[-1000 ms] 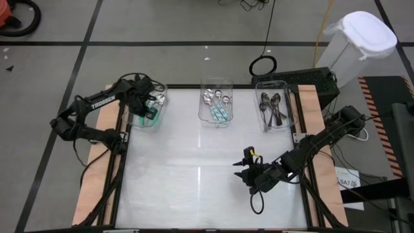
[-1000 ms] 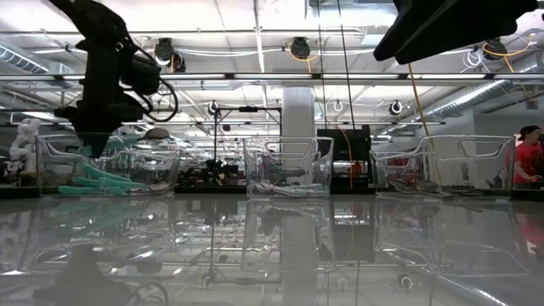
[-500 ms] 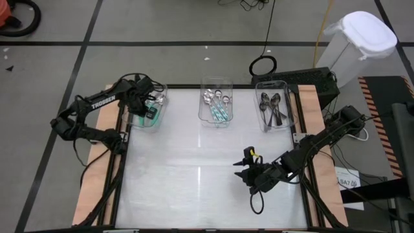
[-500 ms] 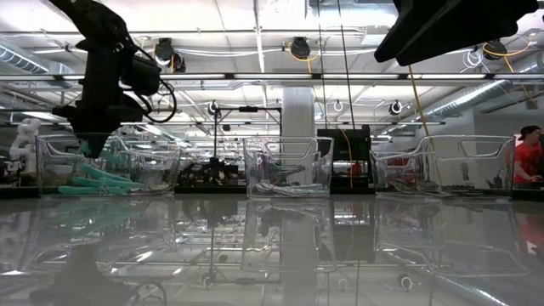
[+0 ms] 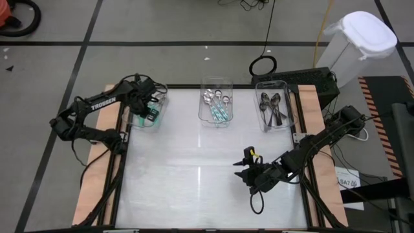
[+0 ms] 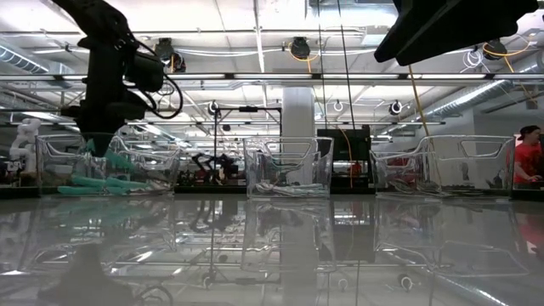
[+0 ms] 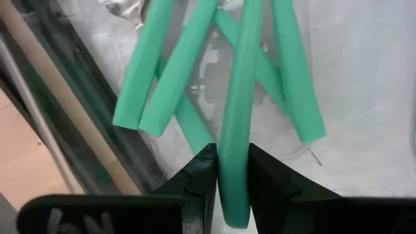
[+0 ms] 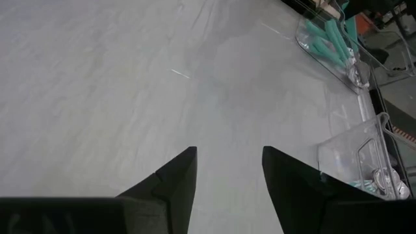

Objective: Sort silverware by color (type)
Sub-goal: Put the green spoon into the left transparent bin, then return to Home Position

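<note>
Over the far-left clear bin (image 5: pixel 152 110), the left hand (image 5: pixel 150 109) pinches a teal-handled spoon (image 7: pixel 239 117), now held at about the same height as before. "TROSSEN" marks that arm. Near right on the tabletop (image 5: pixel 194 188), the right hand (image 5: pixel 240 169) waits, fingers spread, empty.

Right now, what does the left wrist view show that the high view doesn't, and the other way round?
Only the left wrist view shows the left tool clamped on one teal handle, with more teal handles lying loose beneath it.

Only the high view shows the full layout: the middle bin holding silver and teal spoons, the right bin with dark spoons, and the right tool hovering over bare table.

Both show the left bin with teal spoons inside.
</note>
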